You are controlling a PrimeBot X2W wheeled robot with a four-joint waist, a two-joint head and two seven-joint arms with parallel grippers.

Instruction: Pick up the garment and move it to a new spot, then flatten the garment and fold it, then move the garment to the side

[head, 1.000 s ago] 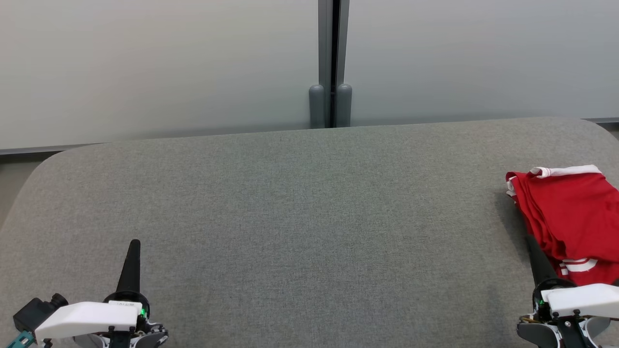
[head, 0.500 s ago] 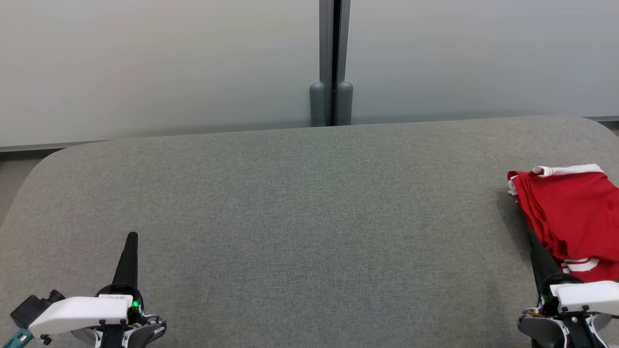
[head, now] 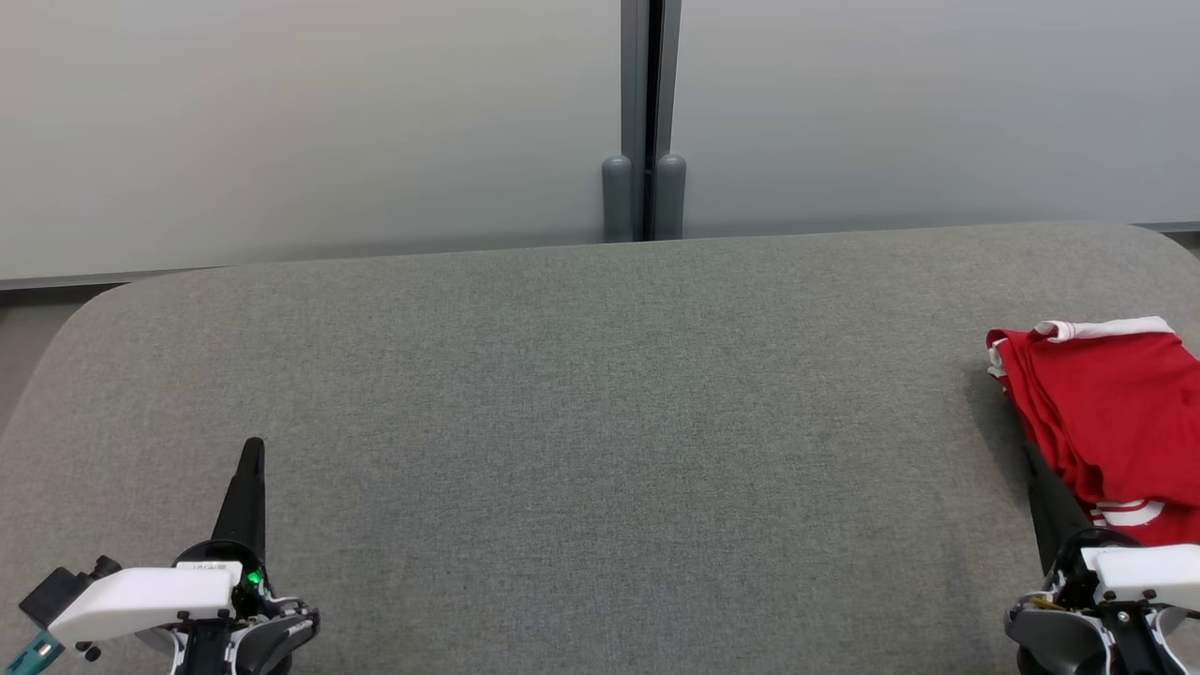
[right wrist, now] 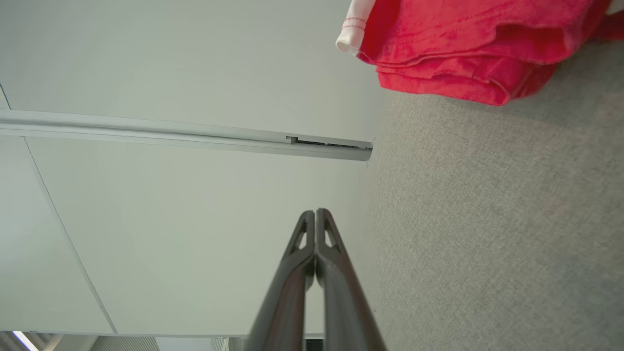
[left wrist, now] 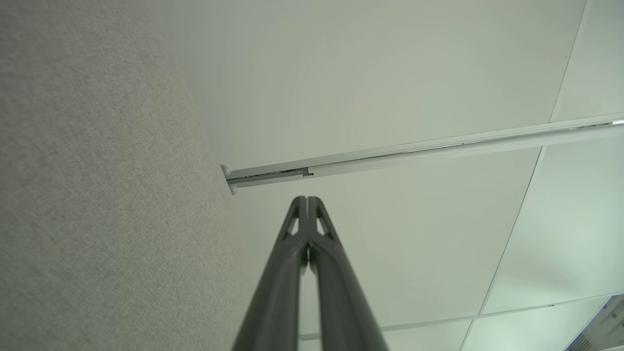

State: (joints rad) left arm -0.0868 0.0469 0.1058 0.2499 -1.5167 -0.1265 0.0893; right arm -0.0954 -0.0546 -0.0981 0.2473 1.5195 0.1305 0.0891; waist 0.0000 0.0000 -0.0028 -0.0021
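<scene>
A grey fabric worktop (head: pixel 600 422) is shown with a red garment (head: pixel 1116 412) laid at its right edge.

The worktop is rounded at its far corners and is backed by frosted wall panels (head: pixel 309 131), which are joined by a grey post (head: pixel 643 122) behind the middle of the far edge. The red garment, trimmed in white, is folded in layers and is cut off by the picture's right side. The left gripper (head: pixel 251 455) is held over the near left corner, its claw clenched with the two dark fingers pressed together on nothing. The right gripper (head: pixel 1031 459) is held at the near right corner, just beside the garment's left side, likewise clenched and empty; in the right wrist view its fingertips (right wrist: pixel 316 214) are seen apart from the cloth.
</scene>
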